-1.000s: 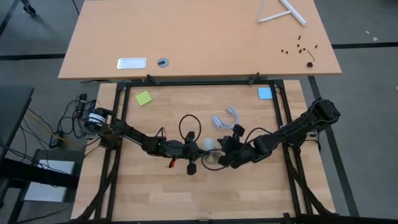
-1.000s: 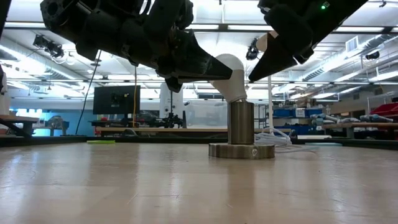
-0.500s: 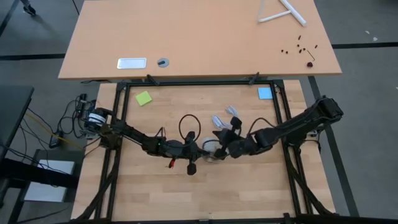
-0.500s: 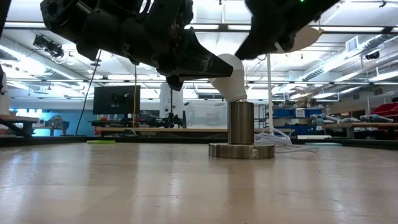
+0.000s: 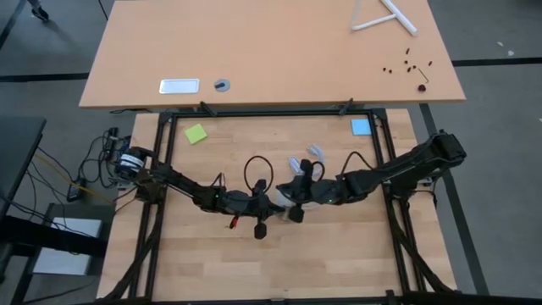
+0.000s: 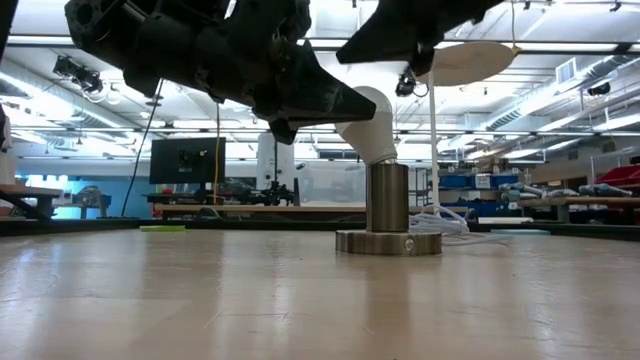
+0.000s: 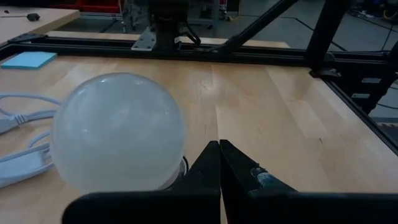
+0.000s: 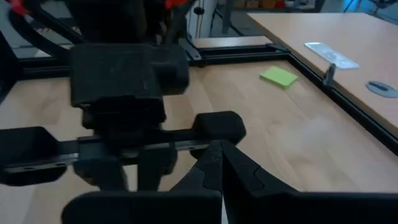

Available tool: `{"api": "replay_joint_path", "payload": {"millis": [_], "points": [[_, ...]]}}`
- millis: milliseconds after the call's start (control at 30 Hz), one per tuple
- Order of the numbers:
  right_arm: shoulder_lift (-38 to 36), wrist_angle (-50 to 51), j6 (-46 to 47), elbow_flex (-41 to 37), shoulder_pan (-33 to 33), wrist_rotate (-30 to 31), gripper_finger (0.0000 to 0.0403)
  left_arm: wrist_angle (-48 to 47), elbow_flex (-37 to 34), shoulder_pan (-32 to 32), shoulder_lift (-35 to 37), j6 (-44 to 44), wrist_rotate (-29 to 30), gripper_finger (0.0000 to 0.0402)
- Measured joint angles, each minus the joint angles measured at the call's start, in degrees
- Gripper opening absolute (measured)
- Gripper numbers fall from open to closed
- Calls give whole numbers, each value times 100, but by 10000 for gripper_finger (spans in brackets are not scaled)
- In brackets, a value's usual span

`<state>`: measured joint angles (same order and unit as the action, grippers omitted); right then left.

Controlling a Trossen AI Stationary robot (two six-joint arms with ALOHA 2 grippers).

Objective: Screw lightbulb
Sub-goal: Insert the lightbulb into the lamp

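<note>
My left gripper [image 7: 219, 144] is clenched, its fingers pressed tip to tip with nothing between them, and it sits just beside the lightbulb [image 7: 118, 130], low against the side of the globe rather than around it. My right gripper [image 8: 219, 147] is clenched on nothing too; it hangs above and slightly beyond the bulb, looking straight at the back of my left wrist.

The lightbulb [image 6: 368, 118] stands on top of the socket [image 6: 388, 205], a metal cylinder on a round foot resting on the bench [image 6: 300, 300]. From table height the bulb looks tilted, its neck leaning in the socket mouth instead of sitting square. I judge it is only partly seated, not yet screwed home.

That tilt is the main risk. If I push or turn with the left gripper while the bulb leans, the thread may cross and jam, or the bulb may pop out and roll. The socket foot is loose on the bench, so a sideways shove could slide or tip it. Both grippers crowd the same spot in the high view [image 5: 284, 202], so the right coming down could strike my left wrist. The white cord [image 7: 18, 152] lies near and could snag.
</note>
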<state>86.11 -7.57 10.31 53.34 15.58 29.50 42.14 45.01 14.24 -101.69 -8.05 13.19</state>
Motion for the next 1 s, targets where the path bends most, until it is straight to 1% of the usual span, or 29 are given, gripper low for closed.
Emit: {"api": "replay_joint_path", "payload": {"millis": [233, 600, 767, 1000], "points": [[71, 62, 38, 0, -87, -249, 5, 17, 0, 0, 0, 4, 0, 0], [71, 315, 65, 2, -83, -264, 5, 58, 0, 0, 0, 7, 0, 0], [71, 518, 211, 2, -83, -425, 5, 73, 0, 0, 0, 7, 0, 0], [36, 657, 185, 2, -15, -433, 5, 64, 0, 0, 0, 7, 2, 0]]}}
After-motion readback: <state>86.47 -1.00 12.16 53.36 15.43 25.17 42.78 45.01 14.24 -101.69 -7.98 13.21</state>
